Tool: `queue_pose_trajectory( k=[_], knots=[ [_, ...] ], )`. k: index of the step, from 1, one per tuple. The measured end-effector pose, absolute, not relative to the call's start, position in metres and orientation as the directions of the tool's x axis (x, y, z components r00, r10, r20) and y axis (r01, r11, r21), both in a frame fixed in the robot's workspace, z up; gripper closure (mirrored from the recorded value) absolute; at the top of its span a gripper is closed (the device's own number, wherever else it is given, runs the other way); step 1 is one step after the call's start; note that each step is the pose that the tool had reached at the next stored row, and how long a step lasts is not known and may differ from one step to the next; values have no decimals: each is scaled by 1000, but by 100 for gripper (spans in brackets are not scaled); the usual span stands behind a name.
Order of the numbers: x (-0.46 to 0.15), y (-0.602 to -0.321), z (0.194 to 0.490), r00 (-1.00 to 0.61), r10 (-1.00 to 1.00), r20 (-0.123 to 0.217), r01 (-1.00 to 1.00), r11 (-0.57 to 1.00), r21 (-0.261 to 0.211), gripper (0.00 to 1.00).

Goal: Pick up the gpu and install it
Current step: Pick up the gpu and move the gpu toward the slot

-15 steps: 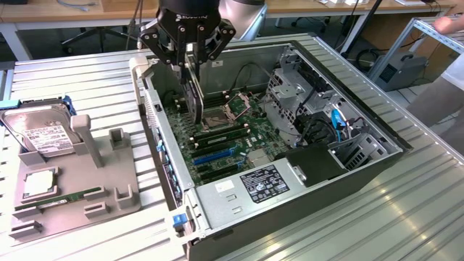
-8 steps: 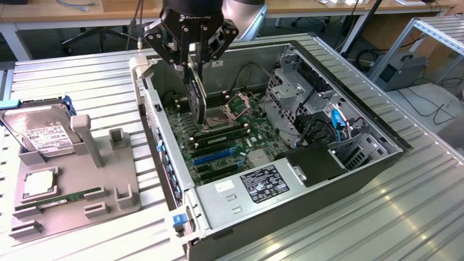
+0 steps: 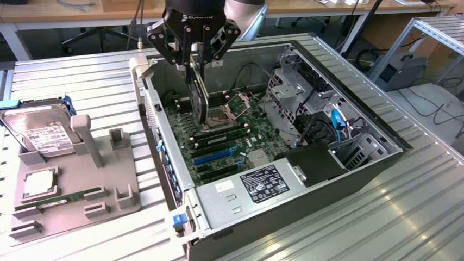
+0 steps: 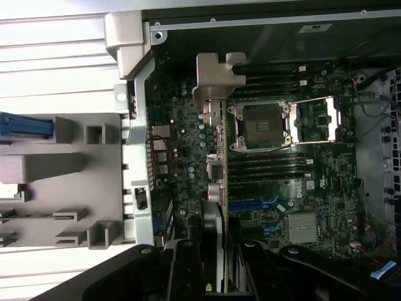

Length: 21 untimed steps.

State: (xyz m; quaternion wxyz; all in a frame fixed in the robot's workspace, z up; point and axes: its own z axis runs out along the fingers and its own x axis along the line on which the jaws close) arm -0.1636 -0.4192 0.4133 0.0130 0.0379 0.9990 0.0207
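The gpu (image 3: 200, 100) hangs edge-down inside the open computer case (image 3: 348, 179), above the motherboard (image 3: 239, 141) near the CPU socket (image 3: 228, 114). My gripper (image 3: 194, 64) is shut on the card's upper edge. In the wrist view the gpu (image 4: 215, 175) shows edge-on, with its silver end bracket (image 4: 216, 78) at the far end, toward the case's rear wall. The gripper (image 4: 216, 273) has a black finger on each side of the card. The blue expansion slots (image 4: 257, 204) lie beside the card's line.
A grey parts holder (image 3: 80, 190) stands at the exterior view's left with a hard drive (image 3: 40, 130) and a RAM stick (image 3: 62, 198). The case's rear wall (image 3: 156, 125), drive cage (image 3: 290, 98) and power supply (image 3: 246, 190) hem in the motherboard.
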Motion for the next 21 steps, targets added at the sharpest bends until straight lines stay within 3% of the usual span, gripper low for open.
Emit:
queue_pose_trajectory(
  k=[21],
  knots=[
    [-150,-419,411,-997,76,-25,75,996,42,73]
  ],
)
